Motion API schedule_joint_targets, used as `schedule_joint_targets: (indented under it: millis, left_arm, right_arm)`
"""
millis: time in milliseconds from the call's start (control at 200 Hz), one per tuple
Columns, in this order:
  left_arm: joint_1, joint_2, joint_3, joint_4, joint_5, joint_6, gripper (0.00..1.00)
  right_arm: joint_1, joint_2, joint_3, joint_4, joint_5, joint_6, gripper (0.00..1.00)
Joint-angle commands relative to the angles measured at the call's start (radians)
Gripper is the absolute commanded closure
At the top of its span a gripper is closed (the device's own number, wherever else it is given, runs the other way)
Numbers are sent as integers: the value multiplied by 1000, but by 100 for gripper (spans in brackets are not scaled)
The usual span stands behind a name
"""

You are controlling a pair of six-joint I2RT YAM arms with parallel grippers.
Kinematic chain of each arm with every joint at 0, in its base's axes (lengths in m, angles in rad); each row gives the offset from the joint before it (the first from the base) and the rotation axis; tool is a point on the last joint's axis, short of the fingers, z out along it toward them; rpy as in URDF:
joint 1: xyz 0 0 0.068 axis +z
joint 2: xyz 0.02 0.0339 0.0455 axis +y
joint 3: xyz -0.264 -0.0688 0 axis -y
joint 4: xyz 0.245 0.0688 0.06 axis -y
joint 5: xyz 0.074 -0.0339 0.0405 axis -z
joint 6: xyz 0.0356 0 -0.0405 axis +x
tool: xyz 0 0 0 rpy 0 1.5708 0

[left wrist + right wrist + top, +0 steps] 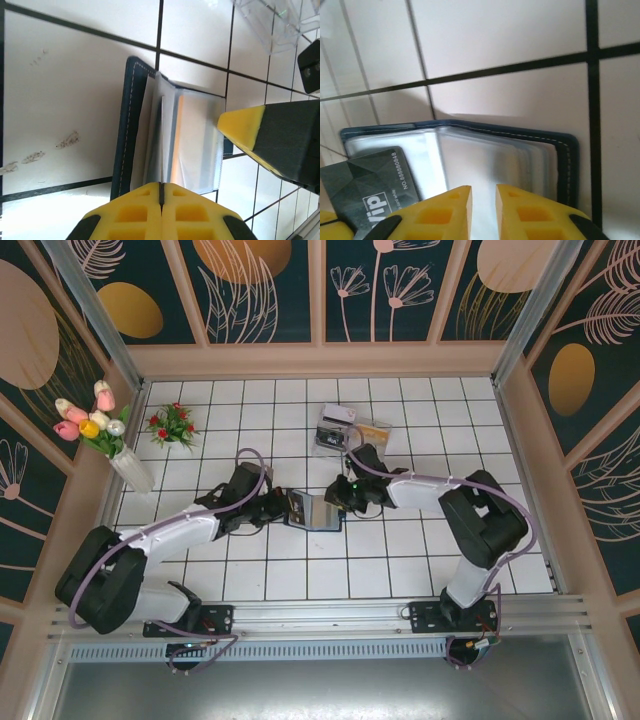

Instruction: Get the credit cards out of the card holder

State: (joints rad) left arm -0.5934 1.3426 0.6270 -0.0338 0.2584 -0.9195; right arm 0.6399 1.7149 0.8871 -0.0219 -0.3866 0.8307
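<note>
Centrally on the white-tiled worktop point(250, 580), the card holder point(312, 512) lay open between the two arms, its navy cover down and its clear sleeves fanned upward. The left gripper point(161, 187) sat at the holder's left edge with its yellow fingers point(130, 212) pressed together, and the thin edge of a credit card ran straight into the seam between them, so it appeared to pinch that card. The right gripper point(483, 192) hung at the holder's right side, its fingers a narrow gap apart above the sleeves, with nothing clearly caught between them. In the right wrist view, this dark grey credit card point(370, 187) printed "VIP" was held above the sleeves by the left gripper. Farther away on the worktop stood a clear plastic tray point(333, 428), and a tan credit card point(374, 429) lay in its right part. Both were well apart from the holder.
</note>
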Motion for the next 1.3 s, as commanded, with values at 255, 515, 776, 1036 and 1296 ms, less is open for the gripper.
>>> schedule_joint_targets:
  millis: [255,515,776,1036,1296]
  left_arm:
    - [11,-115,101,-15,-14,43,100]
    - [17,-132,166,154,85,-38,100]
    - [26,-149,139,405,137,-174,100]
    - [28,-160,114,531,162,-269,100]
    - [28,-172,106,525,159,-295,100]
  right_arm:
    - [-69,-237,-109,385,-131,22,55]
    - [-88,-308,-214,674,-218,182,39]
    - [-124,-255,-171,871,-295,386,38]
    - [-123,-233,-150,1038,-342,515,50]
    - [-101,-239,-157,1089,-331,553,75]
